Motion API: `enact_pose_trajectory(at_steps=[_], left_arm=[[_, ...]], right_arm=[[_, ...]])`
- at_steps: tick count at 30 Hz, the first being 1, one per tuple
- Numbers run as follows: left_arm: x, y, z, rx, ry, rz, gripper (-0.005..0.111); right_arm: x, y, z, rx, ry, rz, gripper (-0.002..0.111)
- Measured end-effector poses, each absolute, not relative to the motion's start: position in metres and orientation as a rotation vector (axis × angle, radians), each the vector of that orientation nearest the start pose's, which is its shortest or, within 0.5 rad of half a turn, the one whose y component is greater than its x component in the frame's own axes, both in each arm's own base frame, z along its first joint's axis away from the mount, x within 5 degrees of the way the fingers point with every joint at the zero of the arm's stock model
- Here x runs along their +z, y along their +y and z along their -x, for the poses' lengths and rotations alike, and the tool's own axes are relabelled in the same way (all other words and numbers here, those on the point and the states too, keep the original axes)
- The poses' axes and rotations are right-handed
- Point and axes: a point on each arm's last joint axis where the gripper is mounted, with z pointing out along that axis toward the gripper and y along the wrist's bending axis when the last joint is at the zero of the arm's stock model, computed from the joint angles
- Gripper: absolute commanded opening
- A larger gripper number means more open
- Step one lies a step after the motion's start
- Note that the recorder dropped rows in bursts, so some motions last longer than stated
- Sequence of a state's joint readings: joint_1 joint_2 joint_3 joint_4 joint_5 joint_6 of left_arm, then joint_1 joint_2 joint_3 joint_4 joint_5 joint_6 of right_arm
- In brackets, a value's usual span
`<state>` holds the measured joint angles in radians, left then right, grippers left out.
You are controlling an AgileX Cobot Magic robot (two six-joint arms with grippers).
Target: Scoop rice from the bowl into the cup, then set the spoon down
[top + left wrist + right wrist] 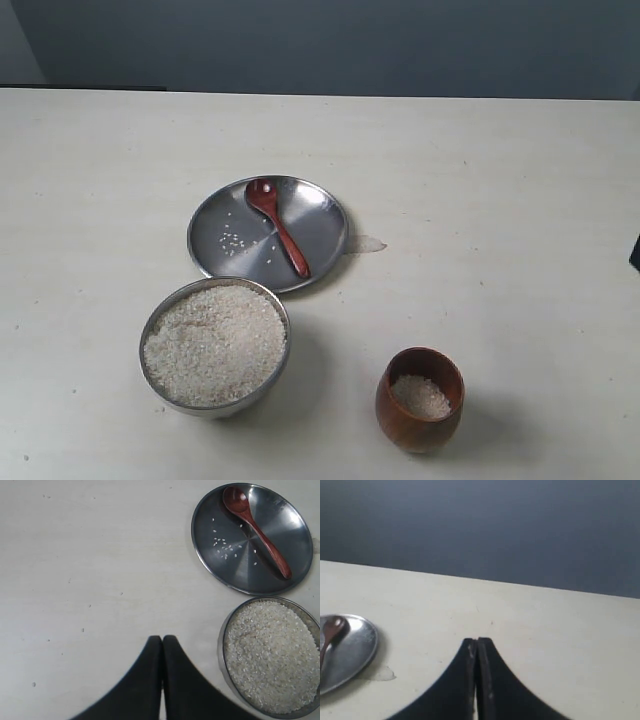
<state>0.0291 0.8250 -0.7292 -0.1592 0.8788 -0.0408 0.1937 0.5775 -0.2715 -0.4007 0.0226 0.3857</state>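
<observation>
The pale table [500,200] fills most of the exterior view, its far edge meeting a dark wall.

The left gripper [162,639] hangs above bare tabletop with its two black jaws pressed together and nothing between them; the bowl and plate lie off to one side of it. The right gripper [477,641] is also pressed together and holds nothing, over open tabletop, with part of the plate and spoon at the margin of its view.

A flat steel plate [320,215] lies near the middle of the table. Just beside it, toward the near edge and the left corner, stands the steel bowl [146,335], right up against the plate and filled almost to the rim with rice [215,343].

The brown wooden cup [415,425] stands upright close to the near edge, well to the right of the bowl, with a small heap of rice [420,396] in it.

The wooden spoon [278,228] lies on the plate, scoop side up, its scoop toward the far edge and its handle slanting toward the near right corner.

A few loose grains [233,242] are scattered on the plate left of the handle. A faint smear [368,243] marks the table by the plate's right rim.
</observation>
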Motion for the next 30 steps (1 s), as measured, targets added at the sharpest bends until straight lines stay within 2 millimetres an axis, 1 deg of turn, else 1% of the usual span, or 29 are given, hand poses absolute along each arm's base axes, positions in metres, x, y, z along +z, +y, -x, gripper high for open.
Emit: enact_pose_trajectory(at_steps=[4,7,12,16,24,30], left_arm=[[0.307,-0.007,-0.145,-0.2,2.448,0.157,0.0],[0.307,-0.007,-0.145,-0.2,2.448,0.157,0.0],[0.307,-0.007,-0.145,-0.2,2.448,0.157,0.0],[0.307,-0.007,-0.145,-0.2,2.448,0.157,0.0],[0.307,-0.007,-0.145,-0.2,2.448,0.157,0.0],[0.307,-0.007,-0.145,-0.2,2.448,0.157,0.0]], right_arm=[[0.232,0.023,-0.116,0.113,1.839,0.216,-0.001],[0.223,0.023,-0.114,0.09,1.86,0.247,-0.001],[0.218,0.022,-0.112,0.067,1.89,0.273,-0.001],[0.214,0.021,-0.111,0.056,1.947,0.279,-0.001],[0.211,0.02,-0.109,0.032,1.977,0.304,-0.001],[0.213,0.017,-0.099,0.027,1.965,0.29,-0.001]])
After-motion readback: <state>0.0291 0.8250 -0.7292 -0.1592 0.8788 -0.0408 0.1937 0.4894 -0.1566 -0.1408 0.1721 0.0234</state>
